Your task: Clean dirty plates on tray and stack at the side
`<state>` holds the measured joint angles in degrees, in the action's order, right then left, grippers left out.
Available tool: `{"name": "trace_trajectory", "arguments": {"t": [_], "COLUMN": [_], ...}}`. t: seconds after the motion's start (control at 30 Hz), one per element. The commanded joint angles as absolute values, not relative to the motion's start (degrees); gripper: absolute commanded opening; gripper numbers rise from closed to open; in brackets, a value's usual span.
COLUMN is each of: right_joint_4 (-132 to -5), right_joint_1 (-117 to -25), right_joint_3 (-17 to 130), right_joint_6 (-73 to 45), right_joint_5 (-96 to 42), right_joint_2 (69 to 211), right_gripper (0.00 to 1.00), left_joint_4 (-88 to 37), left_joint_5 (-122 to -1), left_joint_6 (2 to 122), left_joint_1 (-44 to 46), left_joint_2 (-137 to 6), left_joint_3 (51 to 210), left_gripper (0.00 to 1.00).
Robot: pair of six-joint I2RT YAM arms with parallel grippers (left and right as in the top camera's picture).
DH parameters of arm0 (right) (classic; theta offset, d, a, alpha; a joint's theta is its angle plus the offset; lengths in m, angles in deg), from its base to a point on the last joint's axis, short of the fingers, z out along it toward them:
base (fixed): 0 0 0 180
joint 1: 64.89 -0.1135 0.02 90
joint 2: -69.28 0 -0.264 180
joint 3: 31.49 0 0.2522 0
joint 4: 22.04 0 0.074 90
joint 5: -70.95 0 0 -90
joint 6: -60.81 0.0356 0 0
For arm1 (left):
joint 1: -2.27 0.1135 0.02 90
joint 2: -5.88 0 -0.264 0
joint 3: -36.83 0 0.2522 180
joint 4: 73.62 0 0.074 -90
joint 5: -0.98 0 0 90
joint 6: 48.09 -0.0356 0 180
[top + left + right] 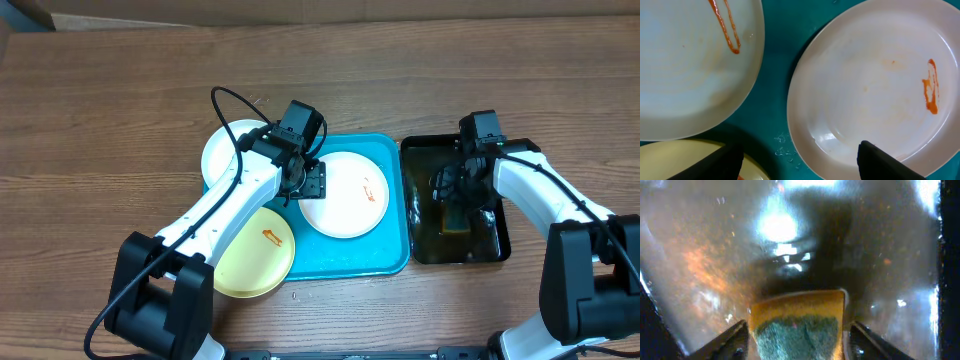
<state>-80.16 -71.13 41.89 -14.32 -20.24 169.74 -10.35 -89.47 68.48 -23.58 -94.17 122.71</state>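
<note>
A white plate [345, 195] [875, 85] with a red-orange smear lies on the turquoise tray [395, 255] [775, 100]. My left gripper [305, 182] [800, 165] hangs open over that plate's left rim, one finger inside the rim and the other outside. A second smeared white plate [232, 150] [690, 65] overlaps the tray's far-left corner. A pale yellow plate [255, 250] [685, 160] overlaps its near-left edge. My right gripper [455, 200] [797, 345] is open around a yellow-green sponge [455, 218] [797, 325], its fingers close beside the sponge's two sides.
A black glossy tray [497, 245] holding murky water [790, 240] stands right of the turquoise tray, with the sponge in it. Bare wooden table [100, 120] lies to the far left, behind and in front.
</note>
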Motion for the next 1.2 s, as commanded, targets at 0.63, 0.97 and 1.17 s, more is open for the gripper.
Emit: {"name": "trace_trajectory", "arguments": {"t": [0.63, 0.97, 1.17], "right_joint_4": [-88.0, -87.9, -89.3], "right_joint_1": [-70.8, -70.8, -70.8], "right_joint_3": [46.1, 46.1, 46.0], "right_joint_6": [-14.3, -14.2, -14.2], "right_joint_5": [-20.0, -19.5, -19.6], "right_joint_2": [169.9, 169.9, 169.9], "right_gripper": [0.58, 0.59, 0.58], "left_joint_4": [-15.1, -21.8, -22.5], "left_joint_5": [-87.9, -88.0, -88.5], "left_joint_6": [71.5, 72.0, 72.0], "left_joint_1": [-23.8, -23.8, -23.8], "left_joint_2": [-94.2, -94.2, -94.2], "left_joint_3": [117.0, 112.2, 111.7], "left_gripper": [0.57, 0.42, 0.29]}}
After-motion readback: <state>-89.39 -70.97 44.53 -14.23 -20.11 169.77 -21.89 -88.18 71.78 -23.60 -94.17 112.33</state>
